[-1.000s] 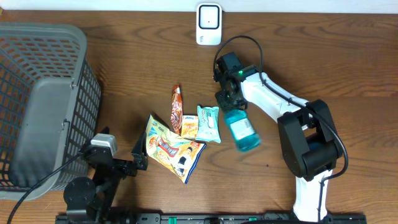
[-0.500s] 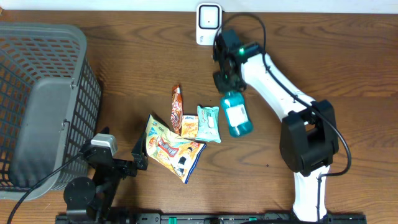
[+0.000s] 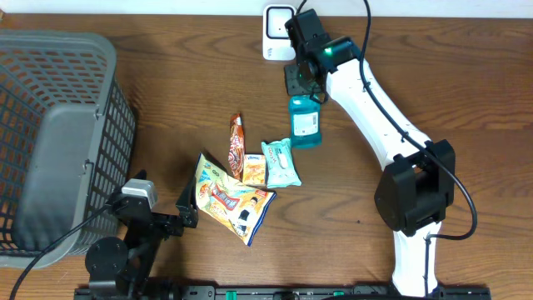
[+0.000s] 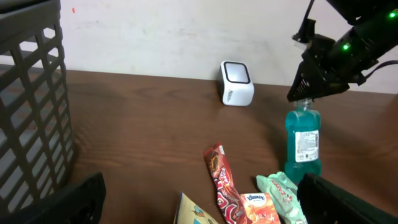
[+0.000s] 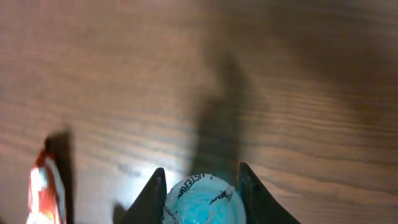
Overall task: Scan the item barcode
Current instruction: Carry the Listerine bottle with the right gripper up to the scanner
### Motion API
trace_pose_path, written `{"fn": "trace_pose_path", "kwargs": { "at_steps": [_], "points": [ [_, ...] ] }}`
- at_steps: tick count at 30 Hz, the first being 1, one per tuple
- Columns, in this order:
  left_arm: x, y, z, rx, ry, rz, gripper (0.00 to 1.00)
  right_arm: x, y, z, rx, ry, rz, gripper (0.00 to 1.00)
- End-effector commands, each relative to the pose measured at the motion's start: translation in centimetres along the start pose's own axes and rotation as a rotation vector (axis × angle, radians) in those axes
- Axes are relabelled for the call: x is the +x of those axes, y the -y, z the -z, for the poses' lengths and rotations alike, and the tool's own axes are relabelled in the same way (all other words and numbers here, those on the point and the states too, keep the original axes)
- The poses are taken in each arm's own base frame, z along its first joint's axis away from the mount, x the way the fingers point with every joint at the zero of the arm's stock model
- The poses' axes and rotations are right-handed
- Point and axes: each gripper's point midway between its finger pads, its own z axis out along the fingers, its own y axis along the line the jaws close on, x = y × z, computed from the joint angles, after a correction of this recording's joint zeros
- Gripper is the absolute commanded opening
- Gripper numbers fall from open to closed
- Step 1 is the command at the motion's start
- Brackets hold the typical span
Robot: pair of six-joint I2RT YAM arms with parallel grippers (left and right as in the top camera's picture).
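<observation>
Blue liquid fills the bottle (image 3: pixel 305 123), which stands upright under the right gripper (image 3: pixel 301 83), whose fingers (image 5: pixel 155 190) are clamped on either side of its cap (the wrist camera looks straight down on it). The bottle is near the white scanner (image 3: pixel 280 32) at the far edge of the wooden table (image 3: pixel 466 92); whether its base touches the wood I cannot tell. Just beside it lie a tissue pack (image 3: pixel 280 162) and a red wrapper (image 3: pixel 236 146). The left gripper (image 3: pixel 185 208) gapes wide near the grey basket (image 3: pixel 50 125), holding nothing.
</observation>
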Motion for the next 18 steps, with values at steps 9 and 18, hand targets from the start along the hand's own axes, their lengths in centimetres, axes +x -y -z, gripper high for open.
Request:
{"fn": "trace_pose_path", "kwargs": {
  "at_steps": [9, 18],
  "points": [
    [0.3, 0.3, -0.1, 0.017, -0.011, -0.015, 0.98, -3.3, 0.3, 1.8, 0.017, 0.141, -0.104, 0.01],
    [0.3, 0.3, -0.1, 0.017, -0.011, -0.015, 0.98, -5.0, 0.7, 5.5, 0.048, 0.241, -0.111, 0.01]
  ]
}}
